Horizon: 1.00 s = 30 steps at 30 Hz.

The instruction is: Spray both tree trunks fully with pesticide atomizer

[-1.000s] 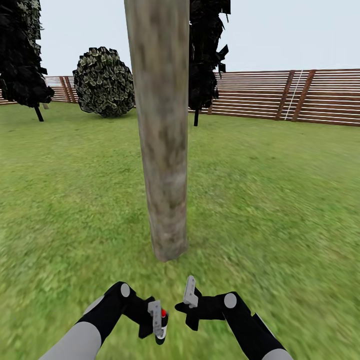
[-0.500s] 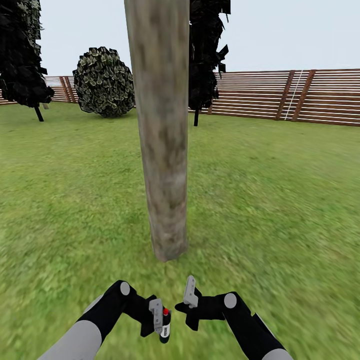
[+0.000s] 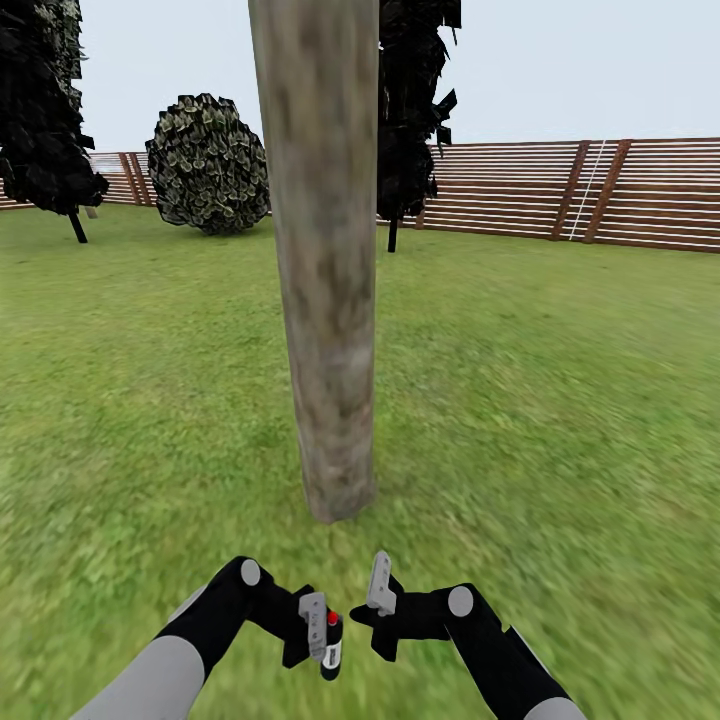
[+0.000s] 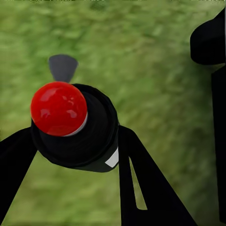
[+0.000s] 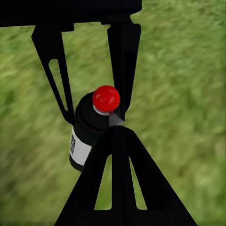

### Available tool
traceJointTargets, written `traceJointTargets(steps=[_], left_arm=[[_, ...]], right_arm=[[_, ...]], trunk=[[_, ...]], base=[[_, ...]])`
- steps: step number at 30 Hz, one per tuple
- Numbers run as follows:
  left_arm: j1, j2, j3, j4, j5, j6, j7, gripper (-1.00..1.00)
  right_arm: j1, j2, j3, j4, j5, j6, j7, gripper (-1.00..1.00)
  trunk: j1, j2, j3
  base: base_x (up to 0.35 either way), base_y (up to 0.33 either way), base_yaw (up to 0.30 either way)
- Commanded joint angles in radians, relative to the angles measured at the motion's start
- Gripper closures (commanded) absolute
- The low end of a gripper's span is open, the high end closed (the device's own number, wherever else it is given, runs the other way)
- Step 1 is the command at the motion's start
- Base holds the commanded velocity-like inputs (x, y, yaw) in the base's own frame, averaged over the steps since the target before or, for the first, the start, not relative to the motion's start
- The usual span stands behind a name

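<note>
At the 6 o'clock edge of the head view, the left gripper (image 3: pixel 322 640) is clamping the pesticide atomizer (image 3: pixel 331 645), a small black bottle with a red cap and a white label, which is sitting between its 2 fingers. In the left wrist view the atomizer (image 4: pixel 75 127) is sitting squarely between the 2 black fingers (image 4: pixel 141 183), its red cap facing the camera and a finger pressing on each side of the black body. In the right wrist view the atomizer (image 5: pixel 92 127) is again appearing pinched between the 2 fingers of the left gripper (image 5: pixel 94 113), hanging over blurry grass. The right gripper (image 3: pixel 378 592) is hovering just beside it, toward 3 o'clock, holding nothing; whether its jaws are open or closed I cannot tell. Beyond both grippers, toward 12 o'clock, the tree trunk (image 3: pixel 325 270) is rising from the floor (image 3: pixel 560 400) as a thick column of mottled grey-beige bark. Farther off, a rounded bush (image 3: pixel 208 165) is standing at 11 o'clock, dark trees (image 3: pixel 45 110) are flanking it, and a brown slatted fence (image 3: pixel 600 195) is running along the back of the lawn.
</note>
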Motion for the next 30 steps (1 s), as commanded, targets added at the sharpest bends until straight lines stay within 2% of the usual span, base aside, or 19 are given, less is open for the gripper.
traceJointTargets(steps=[1,4,7,30], left_arm=[[-0.001,-0.001,0.000,0.001,0.003,0.000,0.000,1.00],[-0.001,-0.005,-0.001,0.001,0.030,-0.003,-0.002,1.00],[-0.001,-0.006,-0.003,0.001,0.040,-0.004,-0.004,1.00],[-0.001,-0.015,-0.005,0.012,0.044,-0.018,-0.005,1.00]], right_arm=[[0.000,0.000,0.000,0.000,0.000,0.000,0.000,1.00],[0.000,0.000,0.000,0.000,0.001,0.000,0.000,1.00],[0.000,0.000,0.000,0.000,0.001,0.000,0.000,1.00],[0.000,0.000,0.000,0.000,0.002,0.001,-0.002,1.00]], trunk=[[0.000,0.000,0.000],[0.000,0.000,0.000],[0.000,0.000,0.000],[0.000,0.000,0.000]], base=[[0.000,0.000,0.000],[0.000,0.000,0.000],[0.000,0.000,0.000],[0.000,0.000,0.000]])
